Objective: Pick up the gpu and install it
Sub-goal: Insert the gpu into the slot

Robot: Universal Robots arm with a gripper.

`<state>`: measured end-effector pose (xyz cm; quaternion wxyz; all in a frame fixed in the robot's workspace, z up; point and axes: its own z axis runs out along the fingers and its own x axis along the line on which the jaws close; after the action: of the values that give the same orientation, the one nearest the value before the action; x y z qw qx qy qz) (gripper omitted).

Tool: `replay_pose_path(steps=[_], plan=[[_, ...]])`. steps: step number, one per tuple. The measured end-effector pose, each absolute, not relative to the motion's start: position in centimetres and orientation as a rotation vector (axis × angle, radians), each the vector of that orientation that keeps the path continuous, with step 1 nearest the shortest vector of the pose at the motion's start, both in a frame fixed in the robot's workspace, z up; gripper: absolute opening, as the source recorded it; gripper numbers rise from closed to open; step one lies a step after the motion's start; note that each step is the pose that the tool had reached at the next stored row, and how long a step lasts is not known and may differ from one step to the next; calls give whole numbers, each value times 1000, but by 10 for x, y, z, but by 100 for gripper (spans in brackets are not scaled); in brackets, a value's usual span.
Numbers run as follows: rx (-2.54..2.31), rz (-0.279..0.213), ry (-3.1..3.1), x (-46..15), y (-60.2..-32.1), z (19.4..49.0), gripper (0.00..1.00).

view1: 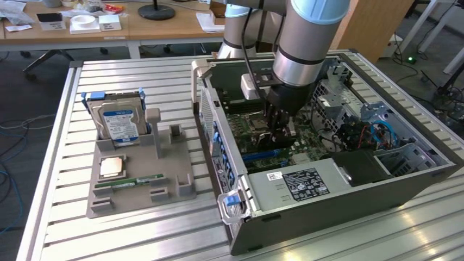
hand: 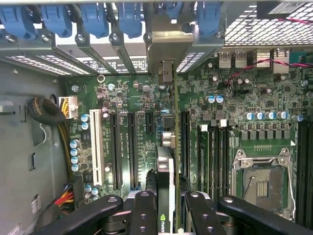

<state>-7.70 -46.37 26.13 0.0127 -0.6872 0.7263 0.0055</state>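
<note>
- Arm (view1: pixel 312 32) reaches down into the open case (view1: pixel 326 206), which lies on its side on the slatted table (view1: pixel 108 239).
- Gripper (view1: pixel 279 128) is low over the motherboard (view1: pixel 250 122), near the board's middle.
- Jaws are clamped on the gpu (view1: pixel 277 142). In the wrist view, the black fingers (hand: pixel 145 210) press both faces of the card (hand: pixel 165 166), which stands edge-on between them.
- The card hangs upright over the board, between the long black slots (hand: pixel 133 147) and the RAM slots (hand: pixel 203 156). I cannot tell whether its lower edge touches a slot.
- CPU socket (hand: pixel 261 181) lies beyond the RAM slots. Blue latches (hand: pixel 93 19) line the rear wall.
- On the exterior view's left, well apart from the case, a grey tray (view1: pixel 167 163) holds an upright hard drive (view1: pixel 119 125), a CPU (view1: pixel 111 167) and a RAM stick (view1: pixel 130 181).
</note>
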Motion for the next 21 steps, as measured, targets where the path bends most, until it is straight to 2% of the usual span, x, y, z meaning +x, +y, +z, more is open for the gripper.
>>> replay_pose_path(steps=[21], plan=[[-2142, 17, 2263, -80, -464, 256, 27]])
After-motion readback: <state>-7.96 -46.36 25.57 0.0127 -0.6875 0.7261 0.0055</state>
